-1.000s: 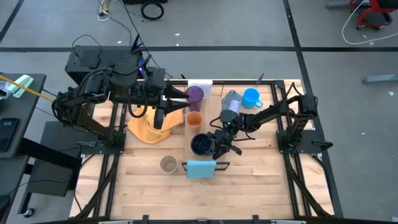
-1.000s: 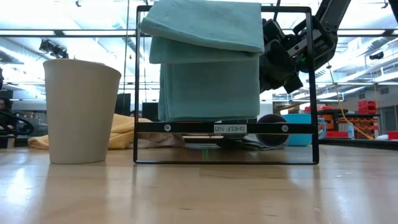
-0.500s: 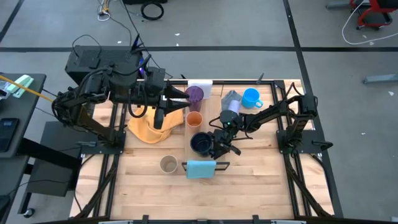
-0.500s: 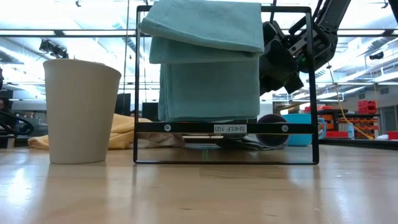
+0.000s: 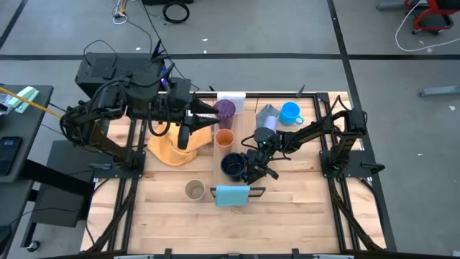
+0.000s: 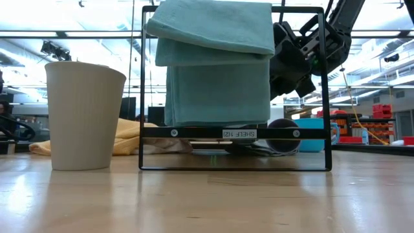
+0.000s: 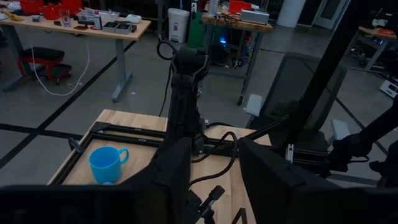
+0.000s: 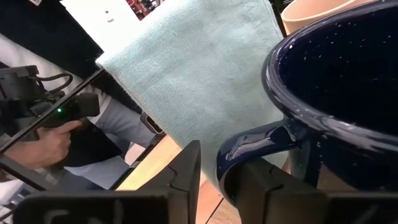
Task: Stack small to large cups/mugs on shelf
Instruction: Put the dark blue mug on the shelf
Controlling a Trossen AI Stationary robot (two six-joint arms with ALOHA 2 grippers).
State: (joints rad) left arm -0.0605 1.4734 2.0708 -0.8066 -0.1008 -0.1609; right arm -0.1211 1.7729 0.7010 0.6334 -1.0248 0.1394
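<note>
On the shelf, a long pale plank, stand the dark purple tumbler, the orange cup and the navy mug. My right gripper is part open at the navy mug; the low view shows this gripper raised behind the light-blue cloth. The beige cup stands on the table left of the shelf. The bright blue mug stands at the far right. My left gripper hovers open near the tumbler. My right gripper has the navy mug's loop handle between its two part-open fingers. The fingers come from the table's right side. The mug is upright with its mouth open upward; its base is hidden, so whether it rests on the shelf I cannot tell.
A light-blue cloth hangs over the shelf frame's near end; a white piece marks the far end. A yellow cloth lies under the left arm, a grey cloth beside the blue mug. A person's hand shows beyond the table.
</note>
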